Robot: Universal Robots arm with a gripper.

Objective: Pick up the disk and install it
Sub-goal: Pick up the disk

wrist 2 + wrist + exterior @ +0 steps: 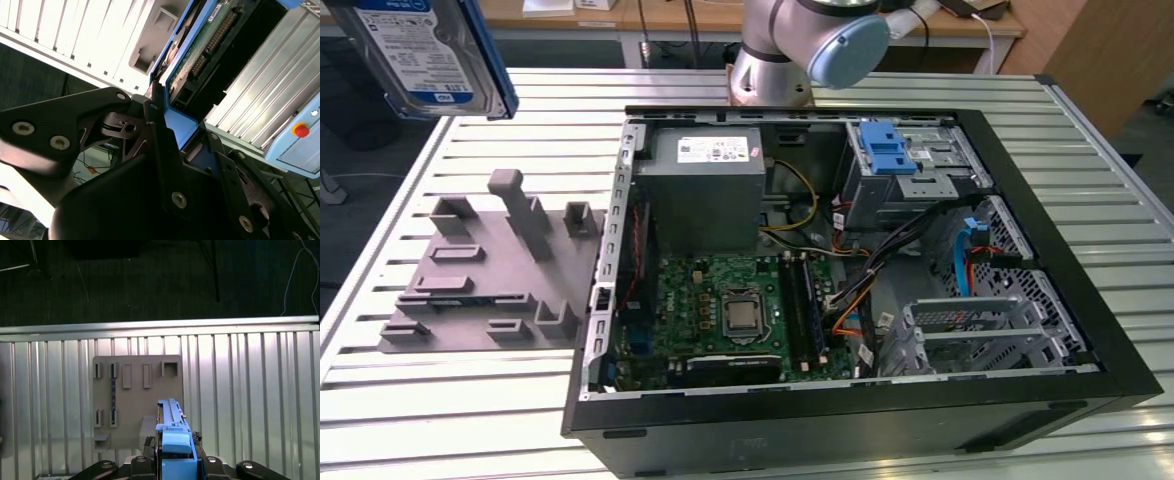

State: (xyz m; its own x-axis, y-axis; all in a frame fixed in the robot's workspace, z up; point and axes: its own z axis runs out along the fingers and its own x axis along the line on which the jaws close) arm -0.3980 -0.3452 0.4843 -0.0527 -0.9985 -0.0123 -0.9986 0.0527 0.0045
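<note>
Your gripper [184,135] is clamped on the disk [200,50], its black fingers [156,131] pressing the blue carrier rails from both sides. The disk stands on edge, raised well above the table [250,405], with its blue end tab nearest the tool in the first wrist view. Straight beneath it lies the grey fixture plate [137,400] with its upright posts, bare slats on most sides. Past the plate the table's edge rail [160,326] meets dark floor. Right beside the plate sits the open computer case [854,260], the drive cage [907,170] at its near right corner. The arm [807,40] rises behind the case.
</note>
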